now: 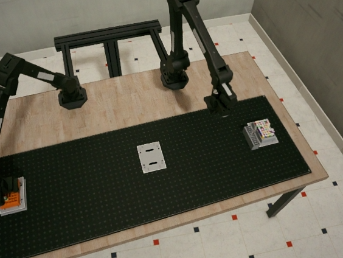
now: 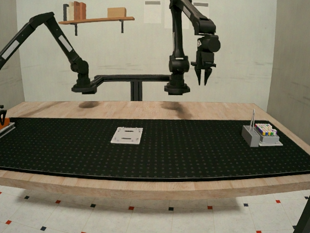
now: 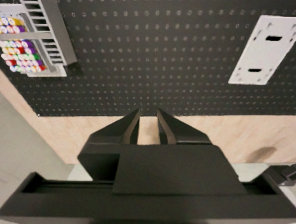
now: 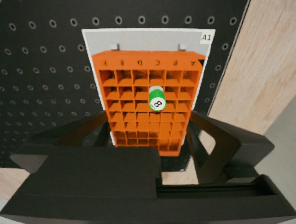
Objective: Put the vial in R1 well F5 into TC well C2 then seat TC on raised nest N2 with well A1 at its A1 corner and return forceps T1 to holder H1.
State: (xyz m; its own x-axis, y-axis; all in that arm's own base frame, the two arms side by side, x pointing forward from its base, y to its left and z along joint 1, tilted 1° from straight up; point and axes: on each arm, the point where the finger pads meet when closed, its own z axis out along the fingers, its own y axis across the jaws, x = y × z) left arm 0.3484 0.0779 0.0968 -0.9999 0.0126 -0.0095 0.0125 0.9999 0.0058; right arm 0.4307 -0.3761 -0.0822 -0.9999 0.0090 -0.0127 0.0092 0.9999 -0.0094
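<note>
The orange tube carrier TC [image 4: 130,85] [image 1: 11,199] [image 2: 5,122] is over the white raised nest N2 [image 4: 145,39] [image 1: 23,195] [image 2: 9,126] at the mat's end. I cannot tell whether it rests flat. One green-capped vial [image 4: 156,98] stands in TC, in the column marked C. N2's A1 label [image 4: 205,37] lies by TC's A column. My right gripper [image 4: 148,112] [image 1: 9,184] is shut on TC's two sides. My left gripper [image 1: 224,115] [image 2: 203,82] [image 3: 148,111] hangs high over the mat's back edge, fingers slightly apart and empty. The forceps T1 [image 2: 253,118] stand in holder H1 [image 2: 250,136] [image 1: 252,137] [image 3: 52,30].
The vial rack R1 [image 1: 265,129] [image 2: 266,130] [image 3: 20,47] with several coloured vials stands beside H1 at the mat's other end. A bare white nest plate [image 1: 151,157] [image 2: 127,135] [image 3: 262,50] lies mid-mat. A black frame stands behind the table.
</note>
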